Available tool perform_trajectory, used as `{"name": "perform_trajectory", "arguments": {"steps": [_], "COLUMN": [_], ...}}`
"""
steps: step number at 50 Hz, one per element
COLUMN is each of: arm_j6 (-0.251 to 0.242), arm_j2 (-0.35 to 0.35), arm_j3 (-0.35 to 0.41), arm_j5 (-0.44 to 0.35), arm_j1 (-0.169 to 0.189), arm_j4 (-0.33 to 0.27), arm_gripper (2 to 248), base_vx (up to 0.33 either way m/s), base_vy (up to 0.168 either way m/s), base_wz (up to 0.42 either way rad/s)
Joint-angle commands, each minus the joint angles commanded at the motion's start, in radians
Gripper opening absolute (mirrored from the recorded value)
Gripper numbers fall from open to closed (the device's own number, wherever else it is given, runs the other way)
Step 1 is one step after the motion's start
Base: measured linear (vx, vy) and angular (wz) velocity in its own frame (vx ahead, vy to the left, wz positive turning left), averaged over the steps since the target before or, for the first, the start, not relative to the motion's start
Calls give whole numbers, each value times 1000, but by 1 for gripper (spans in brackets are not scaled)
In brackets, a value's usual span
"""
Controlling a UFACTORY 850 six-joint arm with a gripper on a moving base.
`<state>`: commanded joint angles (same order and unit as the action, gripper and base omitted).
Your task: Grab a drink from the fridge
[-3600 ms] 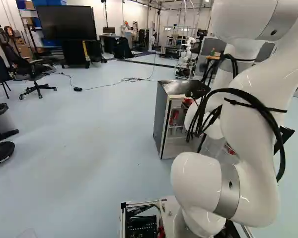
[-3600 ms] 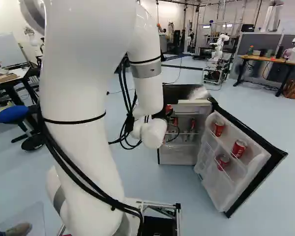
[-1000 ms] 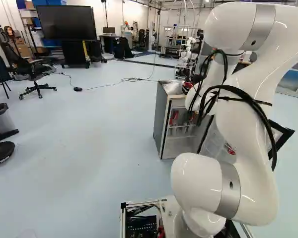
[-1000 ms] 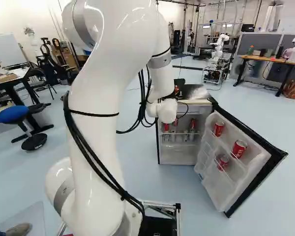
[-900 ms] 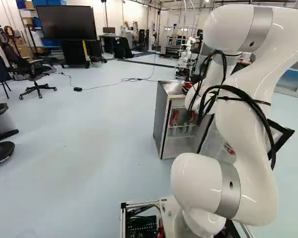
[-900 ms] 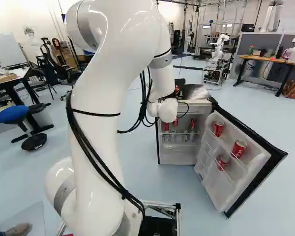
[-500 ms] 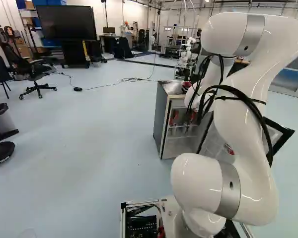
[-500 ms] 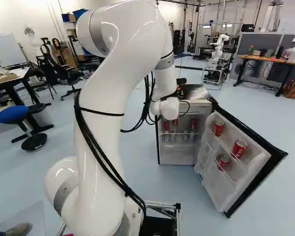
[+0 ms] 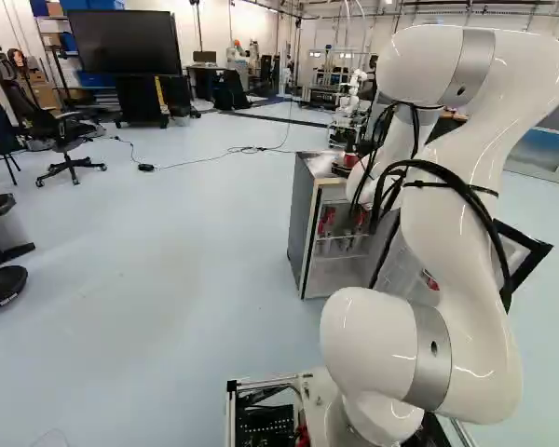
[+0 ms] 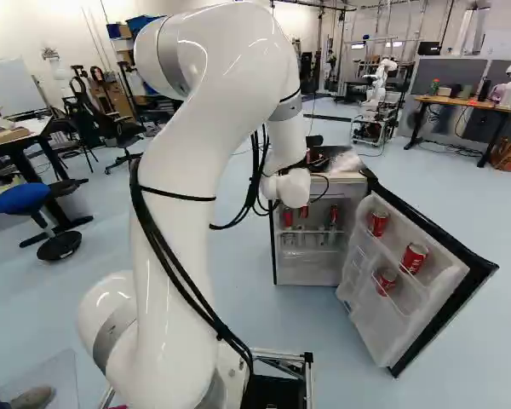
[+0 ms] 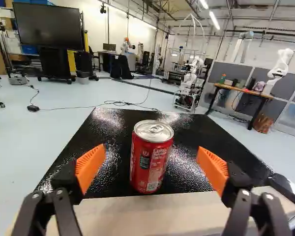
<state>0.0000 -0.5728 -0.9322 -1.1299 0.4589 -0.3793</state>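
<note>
One red can (image 11: 151,160) stands upright on the fridge (image 11: 115,172), midway between the gripper's (image 11: 151,167) wide-apart fingers, touching neither.

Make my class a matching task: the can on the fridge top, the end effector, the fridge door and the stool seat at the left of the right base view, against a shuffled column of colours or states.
Column 1
1. Can on the fridge top
2. End effector
3. Fridge door
4. Stool seat

Column 2
A. Blue
B. Swung wide open
C. Orange pads standing apart
D. Red, upright

Pairs: 1-D, 2-C, 3-B, 4-A
</note>
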Motion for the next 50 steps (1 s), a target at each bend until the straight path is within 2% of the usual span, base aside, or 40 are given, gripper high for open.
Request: {"name": "perform_trajectory", "arguments": {"steps": [7,19,37,50], "arm_j6": [0,0,0,0], "arm_j2": [13,78,167,194], "arm_j3": [12,70,138,137], "arm_j5": [0,0,0,0], "arm_j1": [3,21,67,105], "arm_j4": [0,0,0,0], "arm_gripper": [247,247,247,247], "base_vx": [0,0,0,0], "base_vy": [0,0,0,0], "base_wz": [0,0,0,0]}}
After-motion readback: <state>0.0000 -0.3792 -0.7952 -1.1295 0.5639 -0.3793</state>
